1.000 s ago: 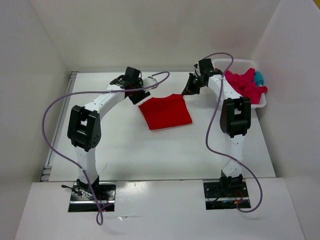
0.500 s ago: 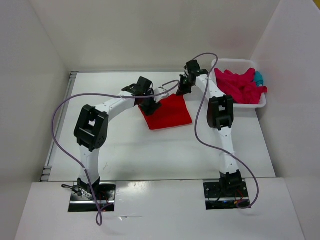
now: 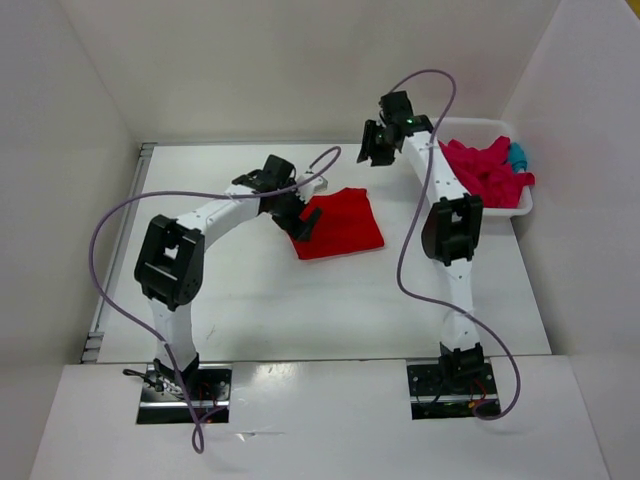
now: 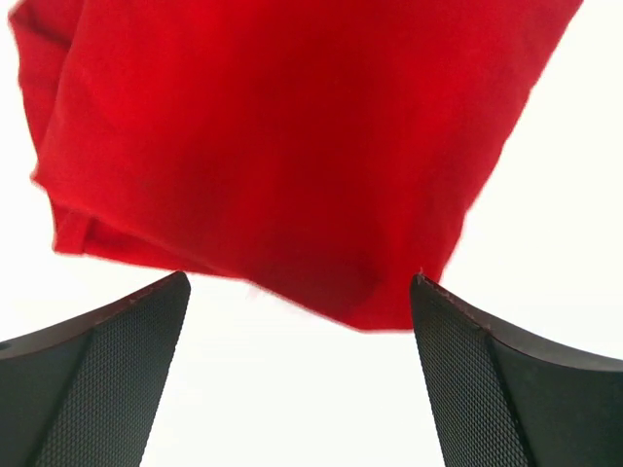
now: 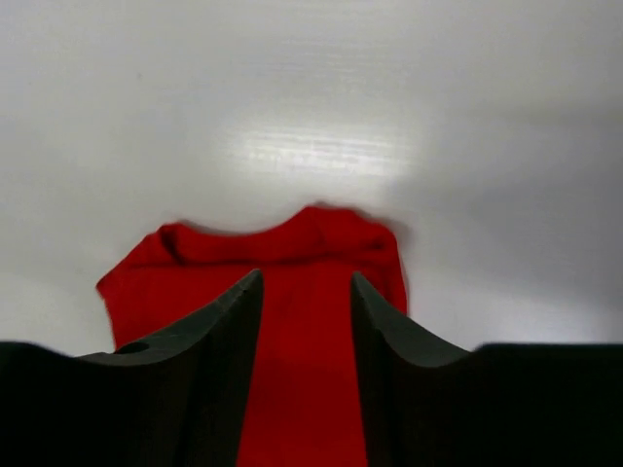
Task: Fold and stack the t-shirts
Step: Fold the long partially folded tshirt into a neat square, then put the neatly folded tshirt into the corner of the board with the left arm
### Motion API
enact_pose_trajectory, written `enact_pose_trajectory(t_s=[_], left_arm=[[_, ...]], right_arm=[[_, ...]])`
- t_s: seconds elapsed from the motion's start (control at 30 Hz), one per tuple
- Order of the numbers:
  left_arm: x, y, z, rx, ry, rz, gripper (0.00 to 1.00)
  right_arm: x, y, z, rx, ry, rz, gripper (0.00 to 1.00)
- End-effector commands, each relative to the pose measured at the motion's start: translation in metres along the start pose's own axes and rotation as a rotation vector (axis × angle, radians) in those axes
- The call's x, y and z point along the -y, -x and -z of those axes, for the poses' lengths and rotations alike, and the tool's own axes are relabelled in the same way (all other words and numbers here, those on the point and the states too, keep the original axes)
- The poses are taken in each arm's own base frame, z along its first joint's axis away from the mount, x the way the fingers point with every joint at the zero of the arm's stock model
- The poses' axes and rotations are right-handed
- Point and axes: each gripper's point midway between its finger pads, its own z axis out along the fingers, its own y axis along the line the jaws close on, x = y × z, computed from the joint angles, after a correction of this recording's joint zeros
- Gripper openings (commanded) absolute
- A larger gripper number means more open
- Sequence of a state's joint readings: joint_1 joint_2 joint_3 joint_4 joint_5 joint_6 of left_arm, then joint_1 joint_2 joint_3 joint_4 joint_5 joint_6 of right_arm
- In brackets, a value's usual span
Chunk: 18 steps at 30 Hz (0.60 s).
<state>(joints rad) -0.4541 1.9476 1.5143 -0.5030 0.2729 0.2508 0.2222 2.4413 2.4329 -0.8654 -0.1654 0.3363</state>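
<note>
A bright red t-shirt point(image 3: 340, 222) lies folded in a rough square on the white table. My left gripper point(image 3: 300, 222) hovers at its left edge, open wide; in the left wrist view the red t-shirt point(image 4: 282, 146) sits just beyond the open gripper point(image 4: 300, 292), with the shirt's near corner showing between the fingers point(image 4: 107, 379). My right gripper point(image 3: 372, 143) is raised behind the shirt's far right corner. Its jaws stand apart and hold nothing, and the right wrist view looks down through the gripper point(image 5: 307, 277) onto the red t-shirt point(image 5: 307, 331). A crimson-pink t-shirt point(image 3: 485, 170) and a teal-blue t-shirt point(image 3: 517, 155) lie crumpled in the basket.
The white basket point(image 3: 524, 208) stands at the table's back right corner, against the right wall. White walls close in the table at the back and on both sides. Purple cables loop from both arms.
The left gripper has opened wide and drawn back to the red shirt's left edge. The right gripper has opened and lifted up and away from the shirt's far corner.
</note>
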Motion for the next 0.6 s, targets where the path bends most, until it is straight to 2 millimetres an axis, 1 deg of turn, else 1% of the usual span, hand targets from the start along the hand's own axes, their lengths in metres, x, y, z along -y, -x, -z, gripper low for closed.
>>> enact_pose_trajectory(t_s=[0.0,0.03,0.07,0.1,0.13,0.17,0.2,0.23,0.27,0.3,0.33,0.37,0.43,0.47,0.5,0.53,0.57], left_arm=[[0.002,0.008,0.028,0.077,-0.083,0.192,1.00],[-0.004,0.010,0.036,0.102,-0.100,0.230,1.00],[-0.007,0.009,0.039,0.109,-0.109,0.269,1.00],[-0.009,0.009,0.045,0.117,-0.116,0.293,1.00],[-0.020,0.011,0.051,0.136,-0.115,0.329,1.00],[-0.015,0.011,0.055,0.146,-0.168,0.379,1.00],[-0.014,0.006,0.057,0.145,-0.201,0.421,1.00],[-0.015,0.001,0.060,0.158,-0.268,0.481,1.00],[-0.017,-0.001,0.057,0.164,-0.304,0.548,1.00],[-0.018,-0.007,0.055,0.159,-0.334,0.598,1.00],[-0.026,-0.015,0.056,0.160,-0.350,0.651,1.00],[-0.028,-0.022,0.049,0.147,-0.382,0.678,1.00],[-0.042,-0.026,0.051,0.147,-0.368,0.685,1.00],[-0.057,-0.024,0.058,0.172,-0.333,0.668,1.00],[-0.064,-0.023,0.064,0.181,-0.309,0.669,1.00],[-0.066,-0.023,0.065,0.169,-0.291,0.675,1.00],[-0.071,-0.022,0.069,0.168,-0.256,0.656,1.00]], right_arm=[[-0.032,0.041,0.114,0.190,-0.017,0.074,0.54],[-0.024,0.032,0.116,0.175,-0.045,0.079,0.57],[-0.023,0.033,0.127,0.199,-0.059,0.079,0.61],[-0.028,0.037,0.159,0.254,-0.074,0.087,0.63],[-0.024,0.020,0.157,0.226,-0.093,0.091,0.69],[-0.020,0.016,0.163,0.232,-0.106,0.090,0.69],[-0.016,0.006,0.176,0.242,-0.133,0.094,0.72],[-0.015,-0.001,0.180,0.238,-0.147,0.099,0.72],[-0.010,-0.007,0.183,0.236,-0.166,0.098,0.72],[-0.005,-0.019,0.190,0.229,-0.188,0.092,0.72],[-0.004,-0.023,0.193,0.226,-0.189,0.092,0.72],[-0.001,-0.031,0.198,0.221,-0.190,0.083,0.72],[-0.004,-0.038,0.204,0.222,-0.182,0.077,0.72],[-0.004,-0.041,0.210,0.234,-0.176,0.065,0.72],[-0.006,-0.045,0.206,0.228,-0.171,0.062,0.72],[-0.006,-0.047,0.214,0.238,-0.166,0.062,0.73],[-0.007,-0.047,0.215,0.250,-0.160,0.053,0.73]])
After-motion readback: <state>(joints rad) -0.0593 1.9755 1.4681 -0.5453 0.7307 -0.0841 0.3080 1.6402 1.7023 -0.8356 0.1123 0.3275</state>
